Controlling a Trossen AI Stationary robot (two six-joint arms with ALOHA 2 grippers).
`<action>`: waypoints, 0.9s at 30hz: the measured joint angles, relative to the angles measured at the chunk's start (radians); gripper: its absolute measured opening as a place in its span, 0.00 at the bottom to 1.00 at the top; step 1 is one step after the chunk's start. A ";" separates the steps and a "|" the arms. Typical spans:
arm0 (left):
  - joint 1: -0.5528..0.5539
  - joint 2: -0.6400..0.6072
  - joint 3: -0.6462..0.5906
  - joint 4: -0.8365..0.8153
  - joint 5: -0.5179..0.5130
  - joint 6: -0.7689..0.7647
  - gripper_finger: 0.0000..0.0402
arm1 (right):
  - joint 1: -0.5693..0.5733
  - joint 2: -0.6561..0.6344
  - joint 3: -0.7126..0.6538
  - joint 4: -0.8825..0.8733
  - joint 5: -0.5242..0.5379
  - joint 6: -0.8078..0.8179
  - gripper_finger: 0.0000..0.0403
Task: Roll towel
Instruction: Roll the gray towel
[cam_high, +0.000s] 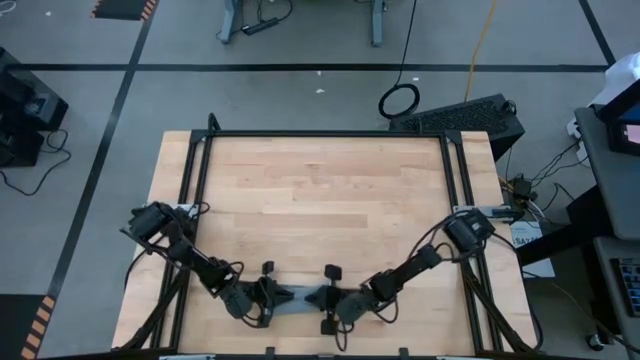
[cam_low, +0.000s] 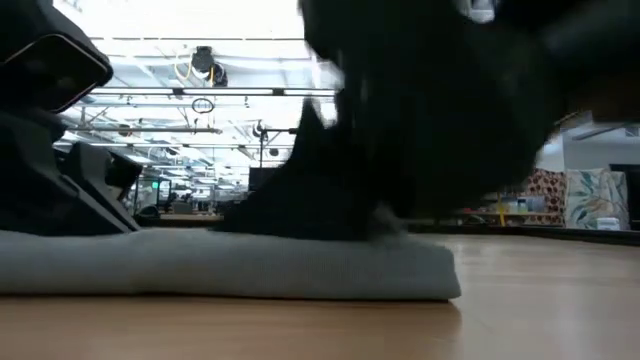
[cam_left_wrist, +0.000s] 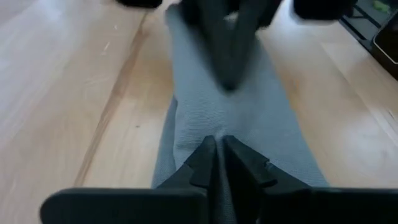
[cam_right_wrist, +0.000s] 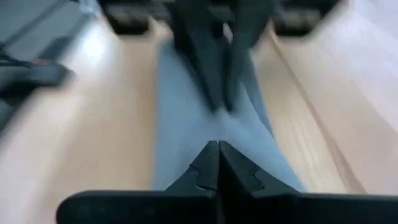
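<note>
**Both grippers down on the towel at the near edge of the desk**

High view: the towel (cam_high: 305, 297) is a narrow grey strip lying flat near the front edge of the wooden desk (cam_high: 320, 190), about centred side to side. The left gripper (cam_high: 283, 296) comes in from the left and the right gripper (cam_high: 340, 300) from the right, and they nearly meet over the strip. Most of the cloth is hidden under them. No containers on the desk that I can see, just bare wood and the black frame around it.

Low view: the towel (cam_low: 230, 265) looks like a low, thick, folded band sitting flat on the desk (cam_low: 540, 300), its end rounded off. A big dark blurry arm sits on top of it; can't tell which gripper is which from here.

Left wrist view: the left gripper (cam_left_wrist: 219, 149) has its fingers (cam_left_wrist: 205, 163) pressed nearly together, tips down on the grey cloth, closing on the towel (cam_left_wrist: 261, 118). The other arm's gripper shows blurred at the strip's far end.

Right wrist view: the right gripper (cam_right_wrist: 217, 152) has its fingers (cam_right_wrist: 233, 168) fully closed, tips touching each other and resting on the towel (cam_right_wrist: 186, 124). Whether any fabric is caught between them I can't tell. The left arm's gripper is blurred farther along the strip.
</note>
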 joint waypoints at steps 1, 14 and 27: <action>0.002 -0.006 0.000 -0.004 0.011 0.008 0.10 | -0.001 0.020 0.000 0.005 0.013 0.019 0.00; -0.062 -0.270 -0.002 -0.132 0.001 0.017 0.10 | -0.004 0.073 0.003 0.087 0.045 0.122 0.00; -0.113 -0.083 -0.001 -0.152 -0.145 -0.164 0.10 | 0.015 -0.062 0.001 -0.010 0.037 -0.071 0.00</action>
